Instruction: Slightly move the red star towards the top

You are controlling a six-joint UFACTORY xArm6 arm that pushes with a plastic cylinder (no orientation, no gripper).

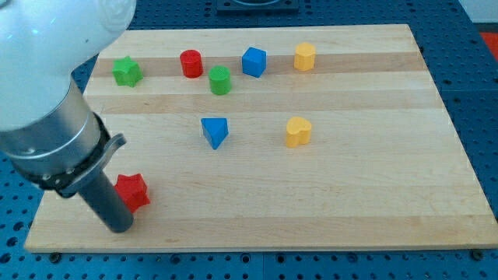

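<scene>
The red star [133,190] lies near the board's bottom left. My tip [119,228] sits just below and slightly left of it, touching or nearly touching its lower left side. The rod and the arm's grey and white body rise to the view's upper left and cover that corner of the board.
A green star [126,71], a red cylinder [191,63], a green cylinder [220,80], a blue cube [254,61] and a yellow hexagonal block [304,57] stand along the top. A blue triangle [215,131] and a yellow heart [297,131] lie mid-board. The wooden board [373,202] ends near the bottom.
</scene>
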